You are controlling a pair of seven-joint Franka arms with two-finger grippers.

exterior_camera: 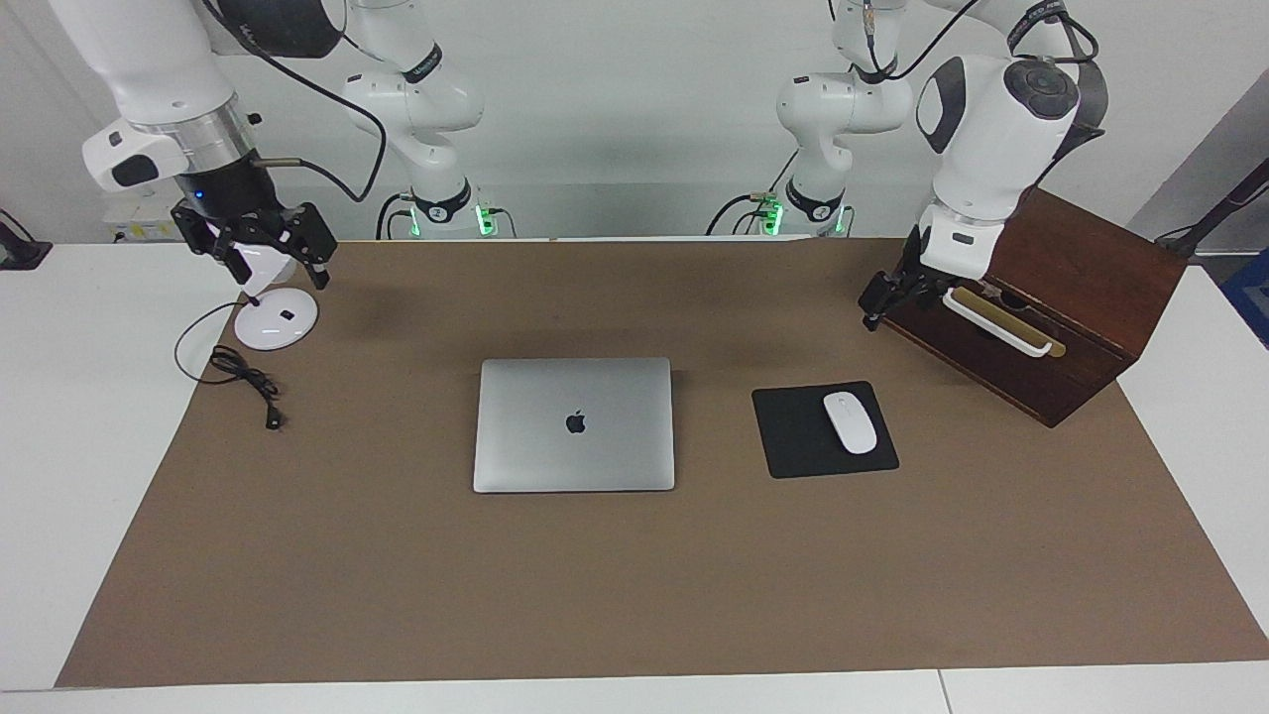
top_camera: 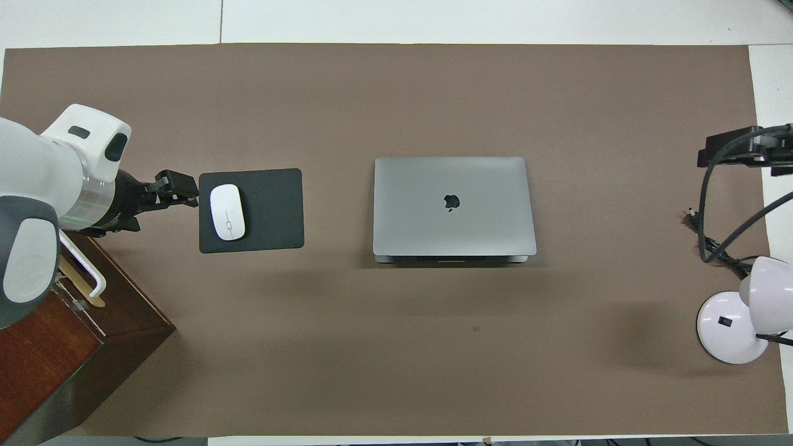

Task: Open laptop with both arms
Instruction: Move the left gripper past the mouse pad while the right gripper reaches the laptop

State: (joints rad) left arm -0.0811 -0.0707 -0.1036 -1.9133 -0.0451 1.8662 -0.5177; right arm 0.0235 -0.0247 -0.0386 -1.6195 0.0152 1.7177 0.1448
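The laptop (exterior_camera: 574, 424) lay shut and flat at the middle of the desk (exterior_camera: 397, 595), logo up, with neither arm on it. It looked a stiff, thin metal slab, smooth and likely slippery, and fragile at the hinge and screen; the lid probably needed lifting by the thin edge toward the robots, where the overhead view showed a seam, while the other hand pinned the base down so it did not slide or tip. The left hand (exterior_camera: 872, 302) hung up in the air, its fingers apart and empty, over the desk beside the wooden box (exterior_camera: 1041, 327) at the left arm's end. The right hand (exterior_camera: 270, 260) was raised to one side of the white lamp (exterior_camera: 276, 319) at the right arm's end, its fingers spread too, holding nothing. Both were well apart from the laptop. Between the left hand and the laptop sat a black pad (exterior_camera: 798, 436) with a white mouse (exterior_camera: 850, 422) on it, something to be cleared on the way in. Near the lamp a black cord (exterior_camera: 243, 377) trailed loose on the desk, well apart from the laptop and probably no bother.
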